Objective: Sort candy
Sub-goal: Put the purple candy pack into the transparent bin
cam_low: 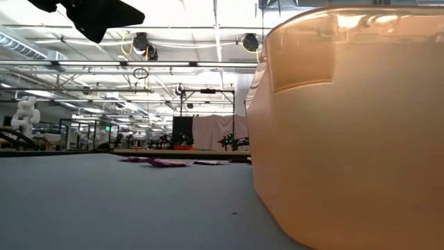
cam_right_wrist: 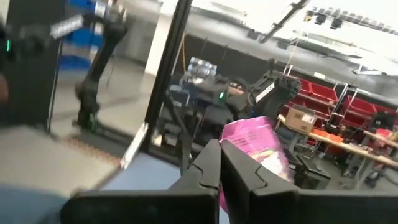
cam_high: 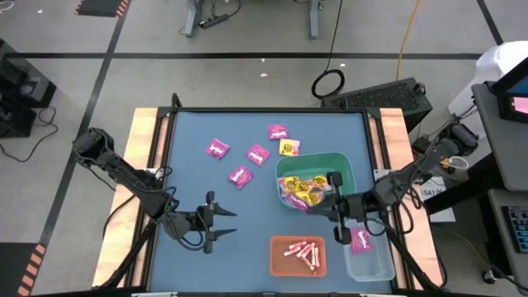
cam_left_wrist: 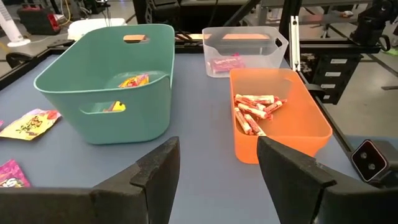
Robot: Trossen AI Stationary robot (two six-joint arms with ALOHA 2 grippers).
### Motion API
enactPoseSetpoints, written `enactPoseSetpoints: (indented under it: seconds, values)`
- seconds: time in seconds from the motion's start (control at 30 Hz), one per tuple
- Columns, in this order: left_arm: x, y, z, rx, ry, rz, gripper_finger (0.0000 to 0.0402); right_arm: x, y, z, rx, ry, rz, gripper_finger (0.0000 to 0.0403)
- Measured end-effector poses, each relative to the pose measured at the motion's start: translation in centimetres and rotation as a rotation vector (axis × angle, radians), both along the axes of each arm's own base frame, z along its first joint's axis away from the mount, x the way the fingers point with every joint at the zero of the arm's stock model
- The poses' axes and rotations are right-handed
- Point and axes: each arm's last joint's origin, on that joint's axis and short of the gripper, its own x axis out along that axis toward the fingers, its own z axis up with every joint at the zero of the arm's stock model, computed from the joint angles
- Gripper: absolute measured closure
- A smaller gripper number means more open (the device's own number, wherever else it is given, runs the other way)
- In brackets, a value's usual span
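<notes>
Right gripper (cam_right_wrist: 221, 163): clamped on a magenta packet (cam_right_wrist: 256, 148); you hold only its edge, most sticks out.
Clear bin (cam_high: 369, 256): just beside the gripper; one packet inside.
Risk: a swing could shake the packet into the green bin (cam_high: 318, 177).
Left gripper (cam_high: 216, 222): spread, empty.
Loose packets (cam_high: 239, 157): well away.

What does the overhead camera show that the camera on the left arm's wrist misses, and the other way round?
Only the high view shows four magenta packets loose on the table, both arms, and the right gripper shut on a magenta packet above the green bin's edge. Only the left wrist view shows the open left gripper close up. Both show the green bin, the orange bin and its pink-white sticks.
</notes>
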Motion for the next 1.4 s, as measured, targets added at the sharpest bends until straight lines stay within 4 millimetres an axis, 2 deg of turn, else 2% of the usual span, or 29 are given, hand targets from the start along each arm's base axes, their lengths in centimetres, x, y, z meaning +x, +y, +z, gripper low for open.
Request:
enactPoseSetpoints:
  seconds: [0.37, 0.47, 0.6, 0.73, 0.97, 1.07, 1.23, 1.4]
  values:
    - [0.0, 0.1, 0.0, 0.015, -0.006, 0.022, 0.0182, -1.2, 1.9, -2.3, -0.644, 0.070, 0.073, 0.0403]
    - [0.0, 0.1, 0.0, 0.017, -0.008, 0.031, 0.0182, -1.4, 2.2, -2.4, -0.737, 0.059, 0.070, 0.0403]
    - [0.0, 0.1, 0.0, 0.012, -0.009, 0.033, 0.0182, -1.6, 2.3, -2.4, -0.763, 0.053, 0.044, 0.0403]
    - [0.0, 0.1, 0.0, 0.012, -0.008, 0.033, 0.0182, -1.5, 2.2, -2.0, -0.583, 0.074, -0.019, 0.0403]
    - [0.0, 0.1, 0.0, 0.059, -0.008, 0.028, 0.0182, -1.5, 1.9, -0.7, 0.068, 0.080, -0.103, 0.0403]
    - [0.2, 0.5, 0.0, 0.073, -0.011, 0.054, 0.0182, -1.5, 1.8, -0.5, 0.264, 0.087, -0.108, 0.0403]
    - [1.1, 1.9, 0.0, 0.074, -0.009, 0.122, 0.0182, -1.5, 1.8, -0.6, 0.456, 0.118, -0.084, 0.0403]
    - [2.2, 3.6, -0.2, 0.078, 0.001, 0.202, 0.0182, -1.9, 2.4, -0.5, 0.511, 0.136, -0.022, 0.0403]
